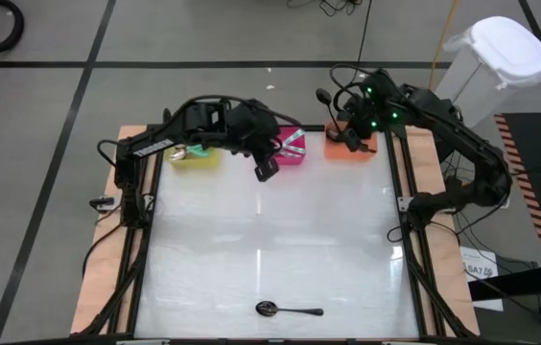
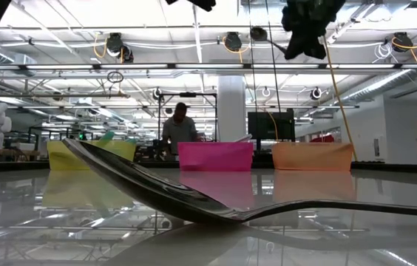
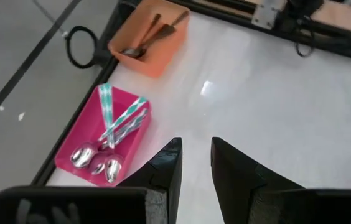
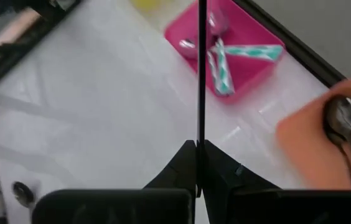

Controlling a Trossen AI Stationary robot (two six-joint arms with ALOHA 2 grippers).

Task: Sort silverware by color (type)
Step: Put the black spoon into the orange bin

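One dark spoon point(image 1: 290, 310) lies flat on the white table near its near edge; it fills the foreground of the low view point(image 2: 194, 203). My right gripper point(image 4: 199, 149) hovers by the orange bin point(image 1: 347, 146) and is shut on a thin dark spoon handle. My left gripper point(image 3: 195, 155) is open and empty. It hangs above the table just in front of the pink bin point(image 1: 293, 149). The pink bin point(image 3: 110, 140) holds teal-handled spoons point(image 3: 122, 121). The orange bin point(image 3: 150, 37) holds dark spoons point(image 3: 150, 34). My right gripper pinches the dark spoon's thin handle point(image 4: 200, 124) between its two fingers. The handle sits crosswise to the fingers, its bowl end slanting up. The spoon is lifted clear of the table. Its far end runs out of the wrist view.
A yellow bin point(image 1: 199, 158) stands at the far edge, left of the pink one, partly under my left arm. Black rails point(image 1: 407, 240) run along the table's left and right sides. The wide white middle point(image 1: 270, 240) holds only the lone spoon. A person stands far behind the bins point(image 2: 181, 129).
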